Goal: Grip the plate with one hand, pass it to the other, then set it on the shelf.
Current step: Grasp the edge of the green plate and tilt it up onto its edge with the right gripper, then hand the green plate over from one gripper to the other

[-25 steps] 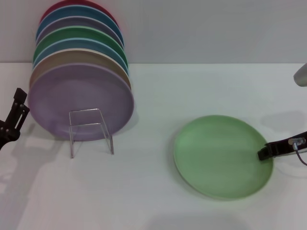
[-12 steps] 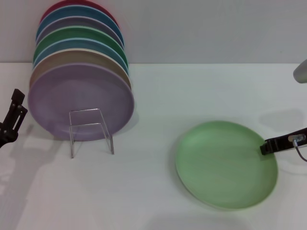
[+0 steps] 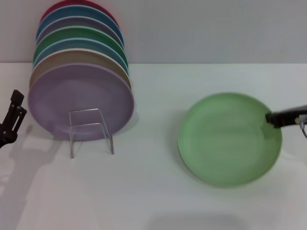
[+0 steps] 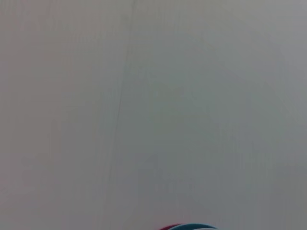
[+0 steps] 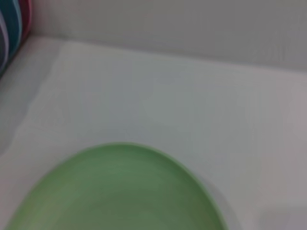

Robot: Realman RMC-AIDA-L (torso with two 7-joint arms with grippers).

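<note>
Plate: a round, plain, light green plate [image 3: 229,139] toward the right edge of the bench [image 3: 153,201]. It appears lifted off the surface and tilted, its face turned toward the viewer; a soft shadow lies under its lower rim. In the right wrist view the same plate [image 5: 115,191] fills the lower part of the picture, with bare bench beyond it.

Right gripper: the right gripper [image 3: 271,118] reaches in from the right edge of the bench, its dark fingers clenched on the plate's right rim.

Left gripper: the left gripper [image 3: 14,112] sits at the left edge of the bench, just beside the stack of plates and touching nothing. Its fingers are released. Its wrist view shows mostly plain wall, with only a sliver of red and teal plate rims [image 4: 189,227] at one edge.

Shelf: a small silver metal rack [image 3: 89,128] of thin bent frame stands near the back left corner of the bench, well apart from the green plate.

Stack of plates: a row of upright plates [image 3: 79,62] leans one behind another on the rack. The front one is lilac [image 3: 80,101]; behind it come tan, pale blue, dark green, purple, teal and red rims.
</note>
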